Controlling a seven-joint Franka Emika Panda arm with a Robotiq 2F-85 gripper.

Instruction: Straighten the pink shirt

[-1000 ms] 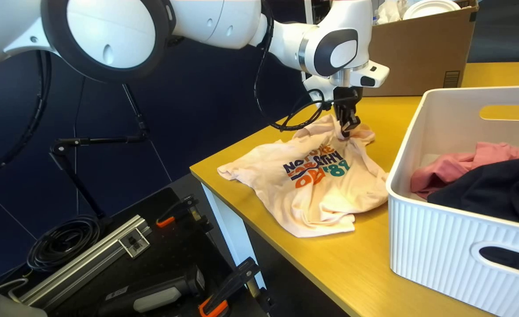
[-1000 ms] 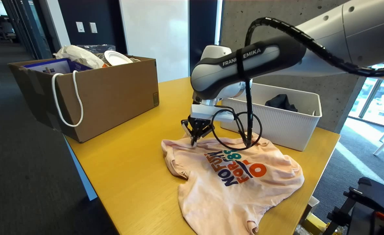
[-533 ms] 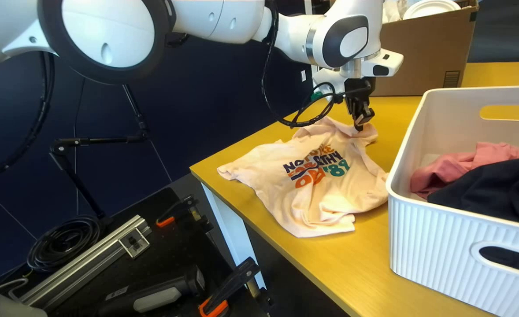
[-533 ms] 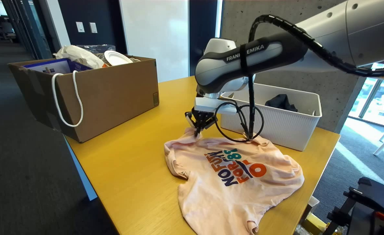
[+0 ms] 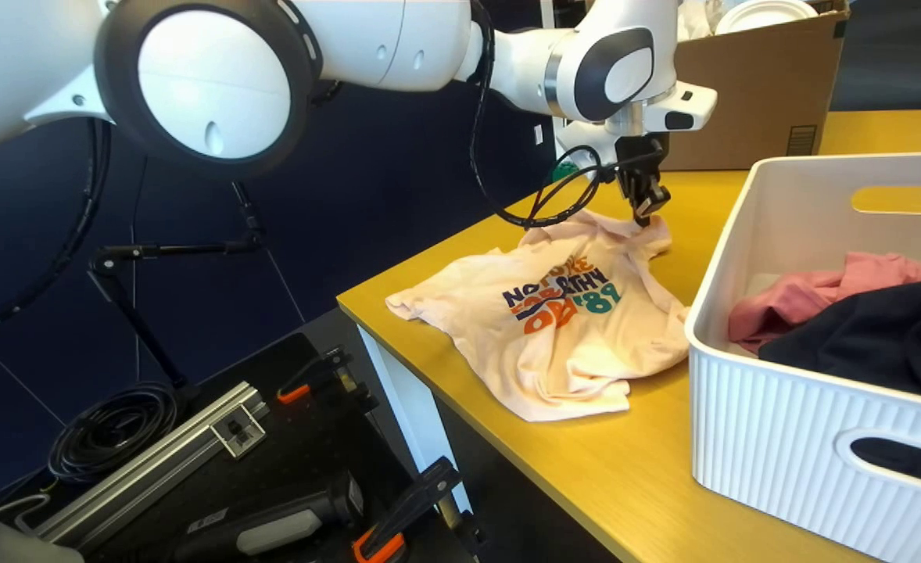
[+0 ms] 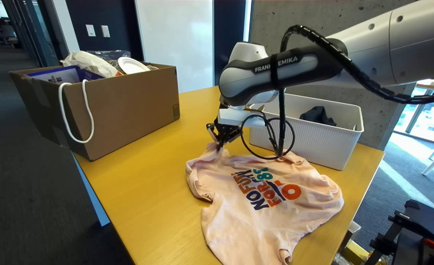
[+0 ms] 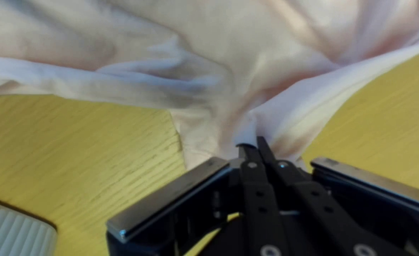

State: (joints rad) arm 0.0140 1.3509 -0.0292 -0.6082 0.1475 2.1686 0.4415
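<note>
We see the claw (image 7: 253,143) closed tight on a gathered fold of the pink shirt (image 6: 263,217); how much cloth its blurred tips pinch, we cannot quite tell.

Gripper (image 7: 254,145): one. Pink shirt (image 5: 542,313): one. White bin (image 5: 789,438): one; rose cloth (image 5: 828,293), one, dark cloth (image 5: 890,336), one. Cardboard box (image 6: 132,106): one. Surface (image 6: 147,176): one.

I can read "NO" and "FOR" on the pink shirt (image 6: 244,224), low in an exterior view; its teal number (image 5: 597,299), "'89", shows mid-frame in an exterior view. High in an exterior view, the robot arm (image 6: 305,67) says "FRAN" and "EMIKA", split by a black strap (image 6: 274,71).
</note>
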